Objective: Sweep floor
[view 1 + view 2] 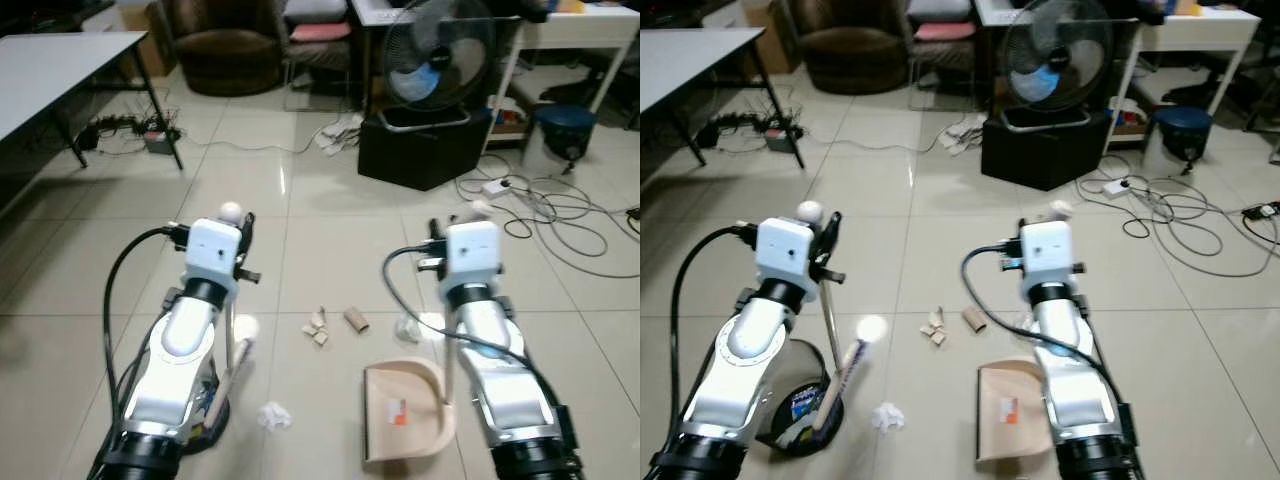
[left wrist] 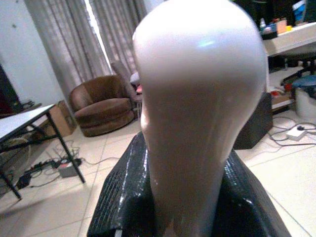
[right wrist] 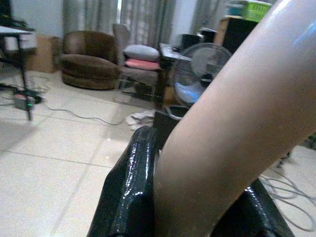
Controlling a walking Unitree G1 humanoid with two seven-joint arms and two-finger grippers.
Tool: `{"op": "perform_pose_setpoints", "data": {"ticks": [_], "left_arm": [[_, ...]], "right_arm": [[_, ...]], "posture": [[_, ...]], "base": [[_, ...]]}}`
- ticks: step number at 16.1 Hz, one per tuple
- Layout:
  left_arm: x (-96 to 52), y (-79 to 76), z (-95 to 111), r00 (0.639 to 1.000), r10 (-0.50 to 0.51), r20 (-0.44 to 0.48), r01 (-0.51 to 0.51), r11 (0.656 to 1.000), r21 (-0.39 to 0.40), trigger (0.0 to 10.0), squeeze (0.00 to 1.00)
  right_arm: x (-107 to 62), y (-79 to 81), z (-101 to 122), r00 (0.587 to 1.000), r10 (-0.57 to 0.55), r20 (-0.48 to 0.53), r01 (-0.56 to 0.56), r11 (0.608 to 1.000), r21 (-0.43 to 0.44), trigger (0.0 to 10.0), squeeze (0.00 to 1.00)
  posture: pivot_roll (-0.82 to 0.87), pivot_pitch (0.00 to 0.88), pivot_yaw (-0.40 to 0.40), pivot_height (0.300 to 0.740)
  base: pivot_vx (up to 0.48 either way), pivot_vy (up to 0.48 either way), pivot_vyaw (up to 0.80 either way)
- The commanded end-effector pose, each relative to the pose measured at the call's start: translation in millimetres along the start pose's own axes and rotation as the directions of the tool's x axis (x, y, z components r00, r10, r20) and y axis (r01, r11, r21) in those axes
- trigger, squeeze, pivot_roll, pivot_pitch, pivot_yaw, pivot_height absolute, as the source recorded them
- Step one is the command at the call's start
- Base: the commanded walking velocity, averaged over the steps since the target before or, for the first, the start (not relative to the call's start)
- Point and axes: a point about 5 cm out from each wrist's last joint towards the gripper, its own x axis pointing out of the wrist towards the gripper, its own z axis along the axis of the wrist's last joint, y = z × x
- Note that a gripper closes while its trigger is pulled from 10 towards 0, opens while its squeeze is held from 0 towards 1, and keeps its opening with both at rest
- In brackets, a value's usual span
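The dustpan [image 1: 403, 412] is lying on the floor [image 1: 300, 230] at the right, with scraps [image 1: 318, 327] and a tube [image 1: 356, 320] just beyond it, a crumpled wad [image 1: 273, 415] to its left, and a fan [image 1: 437, 52] standing far behind.

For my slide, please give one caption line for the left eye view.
Left gripper holds the broom handle, right gripper the dustpan, paper scraps on the tiles between.

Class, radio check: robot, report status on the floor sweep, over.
Left hand shut on broom handle. Right hand shut on dustpan handle. Dustpan on floor; paper scraps and cardboard tube lie just ahead. Cables farther off.
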Motion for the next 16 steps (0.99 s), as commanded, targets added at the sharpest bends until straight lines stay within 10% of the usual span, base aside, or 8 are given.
{"op": "perform_pose_setpoints", "data": {"ticks": [1, 16], "left_arm": [[1.5, 3.8, 4.8, 1.0, -0.007, 0.026, 0.005, 0.999, 0.042, 10.0, 0.0], [7.8, -2.9, 5.2, 1.0, -0.015, 0.024, 0.014, 0.997, 0.079, 10.0, 0.0]], "right_arm": [[1.1, 0.1, 5.9, 0.999, 0.0, 0.032, 0.0, 1.0, 0.014, 10.0, 0.0], [4.1, -8.2, 5.0, 0.999, -0.023, 0.027, 0.023, 1.0, -0.004, 10.0, 0.0]], "posture": [[-0.08, 0.0, 0.09, 0.74], [-0.08, 0.0, 0.095, 0.74]], "base": [[0.0, 0.274, 0.0], [0.0, -0.073, 0.0]]}}
